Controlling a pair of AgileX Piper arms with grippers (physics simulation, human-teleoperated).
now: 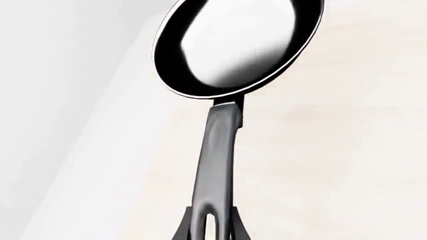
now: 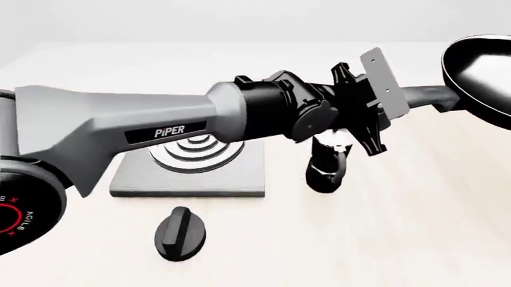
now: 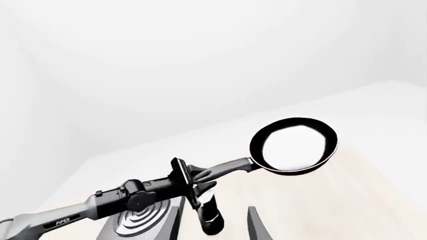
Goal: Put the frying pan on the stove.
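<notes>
The frying pan (image 2: 481, 70) hangs in the air at the far right of the front view, well to the right of the stove. My left gripper (image 2: 399, 99) is shut on the end of its long grey handle (image 1: 217, 160). In the left wrist view the fingertips (image 1: 185, 233) clasp the handle's holed end, with the glossy black pan (image 1: 240, 45) beyond. The stove (image 2: 188, 179), a grey slab with silver rings, lies on the table, partly hidden under the left arm. Both fingers (image 3: 257, 227) of my right gripper show in the right wrist view, far from the pan (image 3: 293, 145).
A black-and-silver moka pot (image 2: 327, 168) stands on the table right of the stove, just below the left gripper. A small black oval knob (image 2: 182, 232) lies in front of the stove. The left arm (image 2: 119, 128) spans the scene above the stove.
</notes>
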